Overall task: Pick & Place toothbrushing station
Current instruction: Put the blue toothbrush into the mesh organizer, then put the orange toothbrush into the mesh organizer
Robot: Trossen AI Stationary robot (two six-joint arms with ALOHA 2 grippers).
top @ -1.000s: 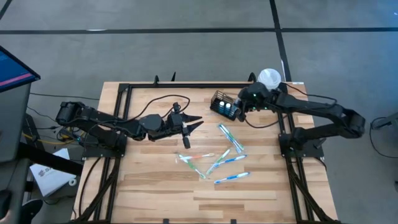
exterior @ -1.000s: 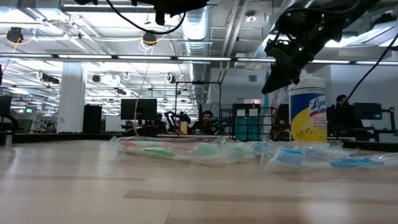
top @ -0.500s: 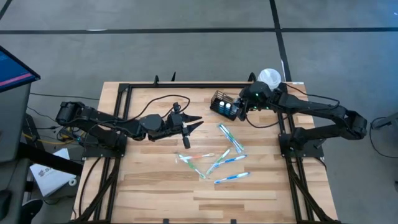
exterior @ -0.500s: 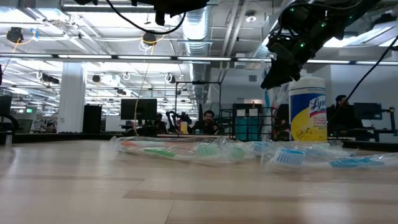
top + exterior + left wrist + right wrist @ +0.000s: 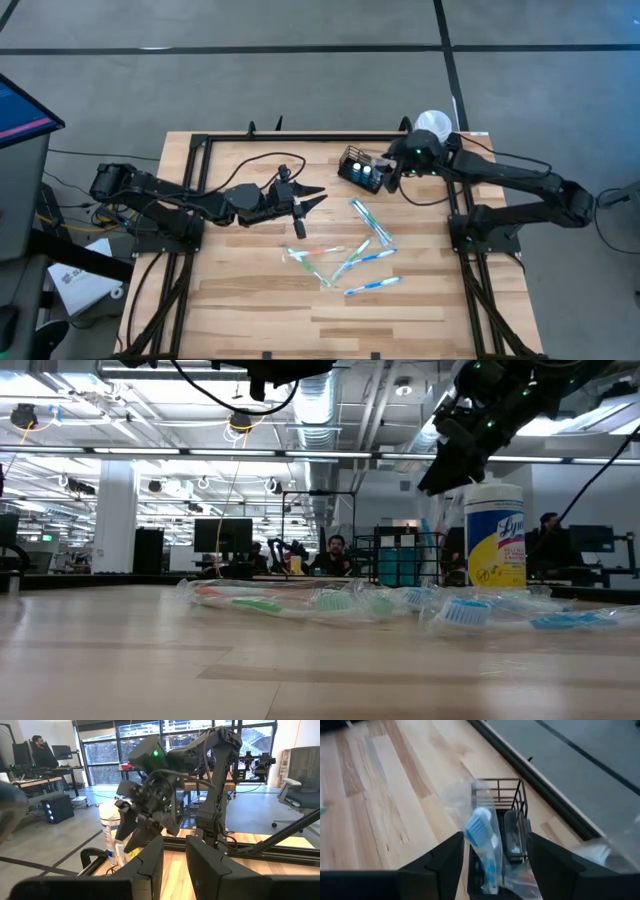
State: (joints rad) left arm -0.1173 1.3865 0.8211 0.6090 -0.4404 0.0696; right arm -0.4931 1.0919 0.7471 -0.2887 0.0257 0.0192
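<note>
From overhead, the right claw (image 5: 392, 172) covers one end of the wire caddy (image 5: 362, 169), so whether its fingers grip the mesh cannot be told, and the wrapped toothbrushes (image 5: 350, 258) on the counter (image 5: 230, 290) are too small to count surely. In the low view the caddy shows plainly below the right arm, whose upper part is cut off by the top edge. The right wrist view cuts the caddy's near end (image 5: 496, 870) off at its bottom edge.
</note>
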